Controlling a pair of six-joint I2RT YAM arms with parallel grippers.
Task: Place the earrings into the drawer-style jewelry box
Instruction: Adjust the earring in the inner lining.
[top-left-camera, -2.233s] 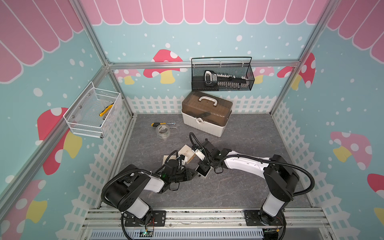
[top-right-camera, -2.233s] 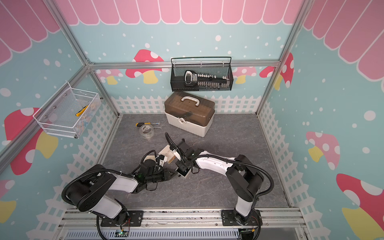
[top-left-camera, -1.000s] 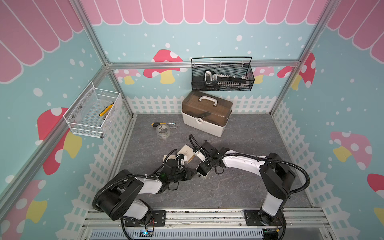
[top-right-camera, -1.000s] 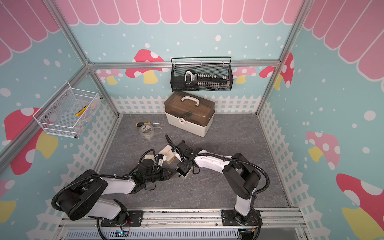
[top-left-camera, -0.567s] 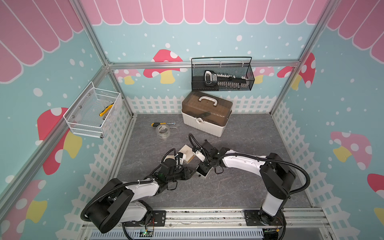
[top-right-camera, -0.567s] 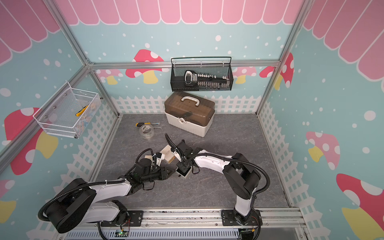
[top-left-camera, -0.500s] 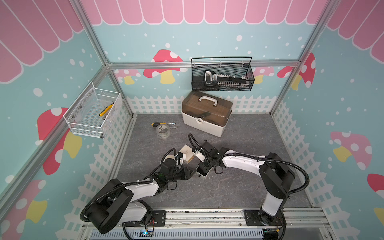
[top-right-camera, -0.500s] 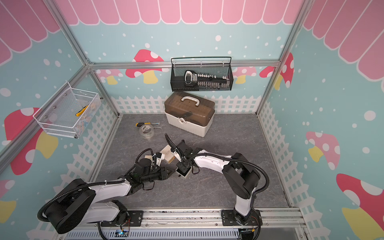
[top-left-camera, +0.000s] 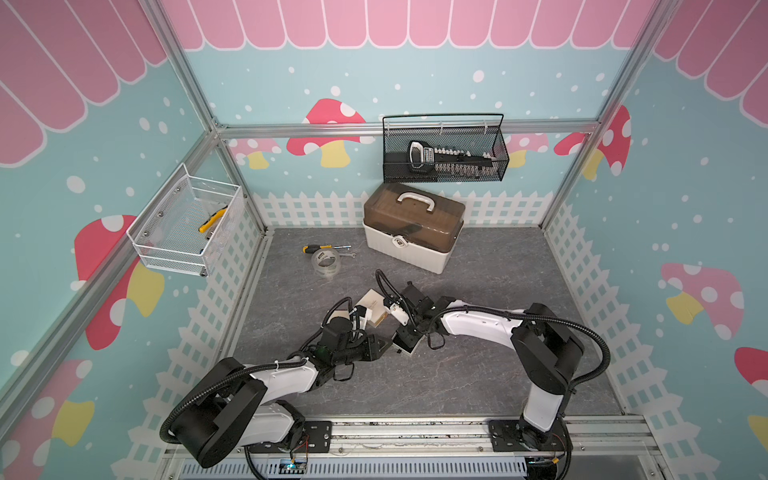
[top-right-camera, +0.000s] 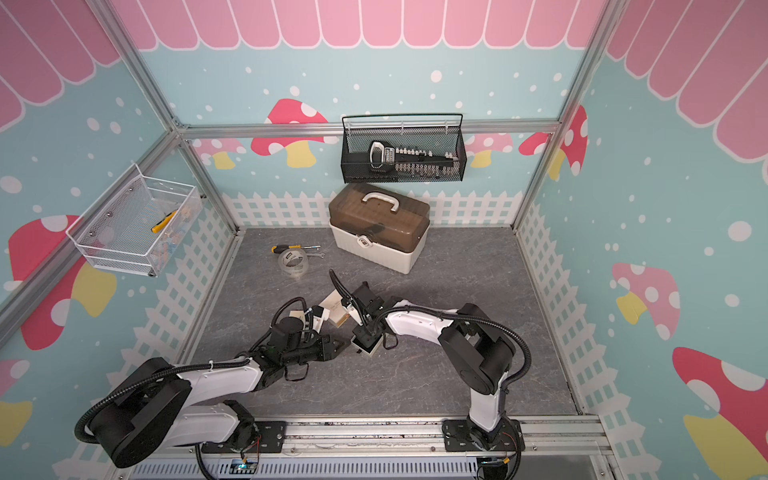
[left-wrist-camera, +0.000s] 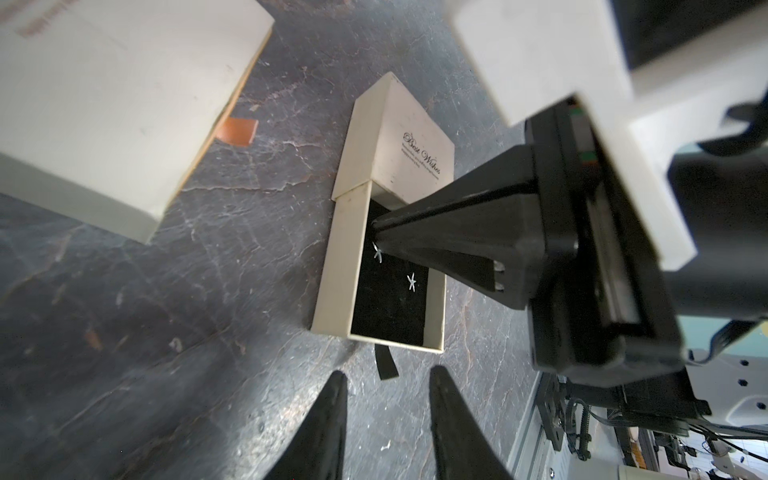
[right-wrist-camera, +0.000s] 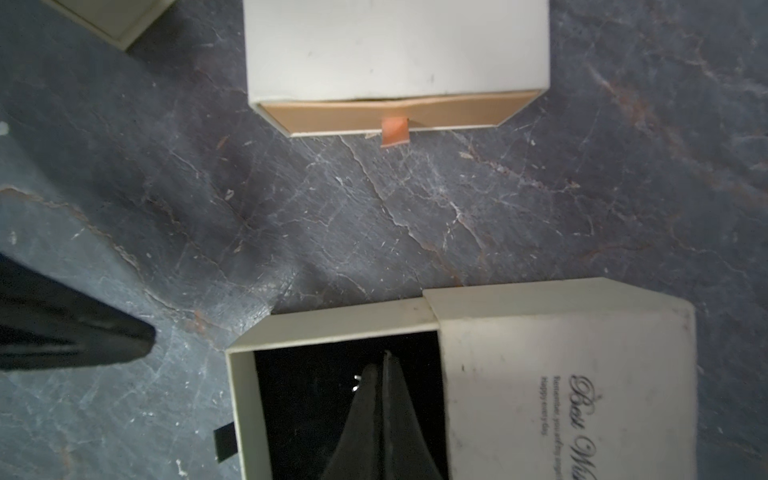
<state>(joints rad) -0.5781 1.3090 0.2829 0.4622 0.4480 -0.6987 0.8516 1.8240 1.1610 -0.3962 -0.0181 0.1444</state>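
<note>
One earring (left-wrist-camera: 377, 252) sits right at the tip of the right jaws. The other earring (left-wrist-camera: 411, 281) lies clear nearby. Both are on the black lining of the pulled-out drawer (left-wrist-camera: 343, 266) of the small jewelry box (left-wrist-camera: 411, 137).

The right jaws are pressed together, tips down inside the drawer. We can't tell if they're pinching that earring or just touching it. If it clings as they lift out, it drops onto the veined bench (left-wrist-camera: 187, 270), and good luck spotting it there.

The left jaws hang slightly apart and empty, just short of the black pull tab (left-wrist-camera: 384, 365). If we shove the drawer in too early, we jam it on the right tips, or the light box just skids.
</note>
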